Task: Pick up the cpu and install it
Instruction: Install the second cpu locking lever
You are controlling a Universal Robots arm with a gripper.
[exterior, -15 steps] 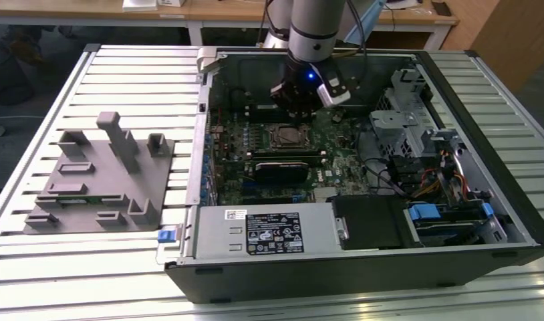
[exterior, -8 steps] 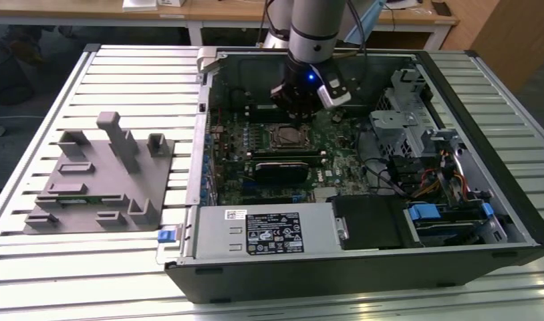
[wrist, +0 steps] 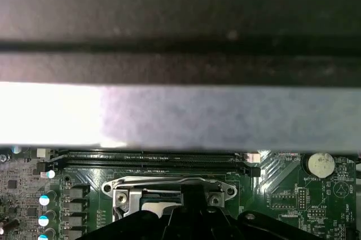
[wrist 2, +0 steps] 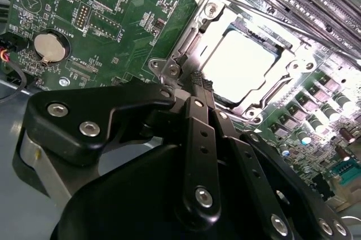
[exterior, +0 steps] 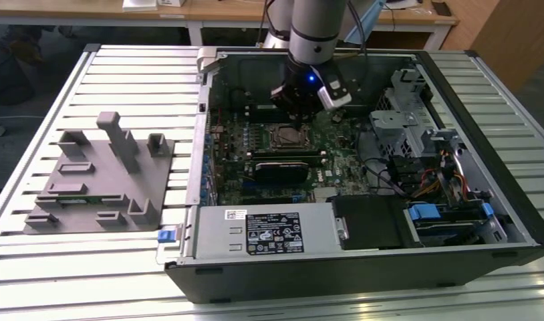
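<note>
On the exterior view's left, a grey fixture (exterior: 98,177) with upright posts and slots, resting on the slatted counter (exterior: 40,93). Just to its right, an open computer case (exterior: 361,267) lying on its side, green motherboard (exterior: 245,144) exposed inside. Near the middle of the board, the black socket frame (exterior: 290,136) with its metal bracket. Directly above that socket, the hand (exterior: 298,120) at the end of the grey arm (exterior: 319,27), fingertips pressed together, narrow, with nothing gripped between them. In the second wrist view, those closed tips (wrist 2: 201,82) right at the edge of the socket bracket (wrist 2: 183,48), and the cpu (wrist 2: 240,62) seated flat in the socket, pale silver top glaring under the light. Further toward the exterior view's right, a metal drive cage (exterior: 405,124), coloured cables (exterior: 442,177) and blue clips (exterior: 426,214).
</note>
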